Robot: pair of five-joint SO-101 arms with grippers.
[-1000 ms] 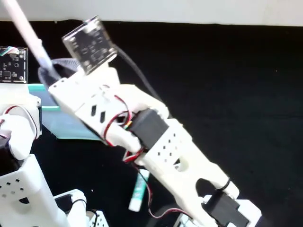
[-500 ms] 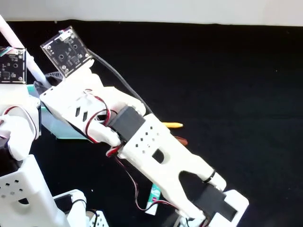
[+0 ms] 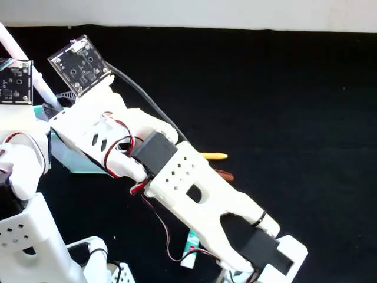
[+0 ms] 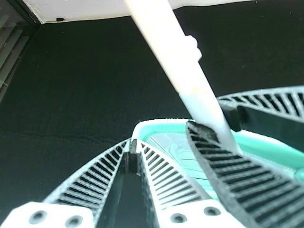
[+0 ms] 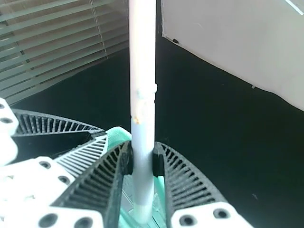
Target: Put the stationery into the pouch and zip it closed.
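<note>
Grips a white pen (image 5: 142, 71) upright in the right gripper (image 5: 142, 157), ribbed fingers (image 5: 183, 183) pressed against both sides. Holds its lower end over a teal pouch (image 5: 118, 133). Sits just beside the left gripper (image 5: 102, 137), with black table (image 5: 213, 133), blinds (image 5: 57, 42) and white wall (image 5: 237, 38) behind.

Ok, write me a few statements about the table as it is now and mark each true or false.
1. The right gripper is shut on the white pen. True.
2. The pen lies flat on the table. False: the gripper holds it up, with its lower end at the pouch.
3. The left gripper is wide open. False: it is shut on the pouch's rim.
4. An orange pencil lies on the table. True.
5. The pouch is red. False: it is teal.
</note>
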